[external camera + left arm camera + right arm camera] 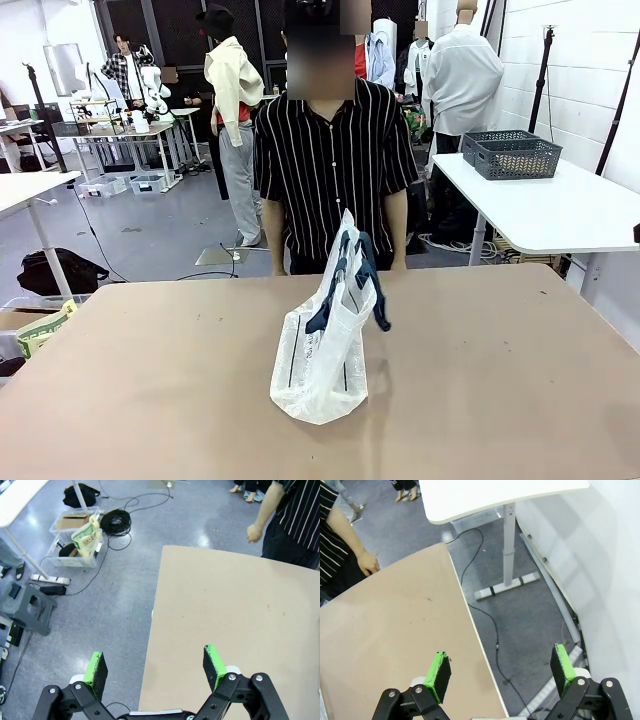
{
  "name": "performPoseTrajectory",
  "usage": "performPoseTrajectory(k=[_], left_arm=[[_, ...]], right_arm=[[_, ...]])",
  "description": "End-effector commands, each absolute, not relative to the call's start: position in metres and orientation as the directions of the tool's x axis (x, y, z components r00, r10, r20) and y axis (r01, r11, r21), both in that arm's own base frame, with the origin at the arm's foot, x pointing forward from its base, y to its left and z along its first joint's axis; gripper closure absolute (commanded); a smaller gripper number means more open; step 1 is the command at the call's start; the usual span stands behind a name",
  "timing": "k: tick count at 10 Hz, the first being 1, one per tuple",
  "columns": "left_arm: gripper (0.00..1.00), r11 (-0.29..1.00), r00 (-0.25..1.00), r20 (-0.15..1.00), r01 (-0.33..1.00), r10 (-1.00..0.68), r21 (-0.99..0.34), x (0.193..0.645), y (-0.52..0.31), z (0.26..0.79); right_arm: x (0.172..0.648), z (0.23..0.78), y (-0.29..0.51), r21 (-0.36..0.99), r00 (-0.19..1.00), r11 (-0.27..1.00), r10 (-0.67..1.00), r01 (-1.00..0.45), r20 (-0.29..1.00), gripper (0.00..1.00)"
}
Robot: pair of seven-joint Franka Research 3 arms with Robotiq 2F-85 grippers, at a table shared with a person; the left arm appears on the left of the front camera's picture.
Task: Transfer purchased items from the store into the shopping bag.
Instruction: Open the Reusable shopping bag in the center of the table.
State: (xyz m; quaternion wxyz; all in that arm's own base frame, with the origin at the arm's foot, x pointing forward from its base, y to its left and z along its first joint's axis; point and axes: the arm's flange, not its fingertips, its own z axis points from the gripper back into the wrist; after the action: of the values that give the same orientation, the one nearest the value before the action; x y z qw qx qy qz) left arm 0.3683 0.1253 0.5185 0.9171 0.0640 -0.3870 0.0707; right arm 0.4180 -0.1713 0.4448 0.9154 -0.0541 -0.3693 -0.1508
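Brown tabletop (500, 390) stretched across to the far side, where a person (330, 160) in a dark striped shirt stood against the edge with arms hanging down. Near the middle of that table the shopping bag (322, 360) stood by itself, its thin white plastic crumpled and leaning a little. Its navy handles (350, 280) were gathered at the top, with one loop drooping down the right side. Nothing touched it. Behind and to the right, a white side table (560, 215) carried dark grey mesh baskets (515, 155), well apart from the bag. From my left wrist I saw my left pincer (154, 666) released, its green pads (95, 667) spread wide with nothing between them. It hung over the table's side edge (155, 630), so one pad sat above the grey floor and the other above the brown top. Down on that floor lay clear bins with a green and yellow packet (85, 537), a coil of black cable (116, 521) and a grey step stool (30, 607). One loosely curled hand of the person (255, 532) hung at the far corner. From my right wrist, my right pincer (501, 670) was likewise released and empty, straddling the opposite table edge (470, 620) above a cable (487, 615) trailing over the floor. The person's other hand (367, 562) hung by the far end, and the white table's leg (508, 545) stood beyond.
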Motion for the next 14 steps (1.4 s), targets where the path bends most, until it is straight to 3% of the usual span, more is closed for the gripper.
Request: performPoseTrajectory(k=[1,3,5,6,7,10,11,13,14], left_arm=[[0.00,0.982,0.691,0.719,-0.179,0.080,0.063,0.368,0.125,0.518],[0.00,0.983,0.590,0.786,0.097,-0.185,0.159,0.433,0.047,0.568],[0.00,0.939,0.492,0.803,0.240,-0.336,0.246,0.480,-0.035,0.613],[0.00,0.932,0.468,0.824,0.312,-0.319,0.184,0.496,-0.063,0.622],[0.00,0.918,0.451,0.848,0.384,-0.277,0.095,0.507,-0.097,0.624],[0.00,0.891,0.482,0.834,0.454,-0.269,0.025,0.513,-0.147,0.611],[0.00,0.916,0.451,0.850,0.393,-0.271,0.083,0.510,-0.163,0.614],[0.00,0.906,0.466,0.846,0.421,-0.258,0.044,0.512,-0.176,0.604],[0.00,0.938,0.555,0.807,0.348,-0.200,-0.007,0.502,-0.175,0.597]], right_arm=[[0.418,0.445,-0.171,0.012,0.682,0.949,-0.236,0.316,0.692,0.00],[0.453,0.506,-0.113,0.003,0.651,0.991,-0.088,0.131,0.754,0.00],[0.477,0.566,-0.047,-0.007,0.640,0.999,-0.021,0.041,0.768,0.00],[0.475,0.588,-0.021,0.035,0.642,0.999,-0.003,-0.038,0.767,0.00],[0.466,0.607,0.016,0.184,0.691,0.959,0.016,-0.214,0.723,0.00],[0.446,0.608,0.076,0.141,0.674,0.906,0.186,-0.399,0.715,0.00],[0.448,0.623,0.091,0.173,0.659,0.937,0.075,-0.303,0.748,0.00],[0.448,0.623,0.091,0.173,0.659,0.937,0.075,-0.303,0.748,0.00],[0.442,0.623,0.099,0.176,0.667,0.920,0.114,-0.350,0.736,0.00]])
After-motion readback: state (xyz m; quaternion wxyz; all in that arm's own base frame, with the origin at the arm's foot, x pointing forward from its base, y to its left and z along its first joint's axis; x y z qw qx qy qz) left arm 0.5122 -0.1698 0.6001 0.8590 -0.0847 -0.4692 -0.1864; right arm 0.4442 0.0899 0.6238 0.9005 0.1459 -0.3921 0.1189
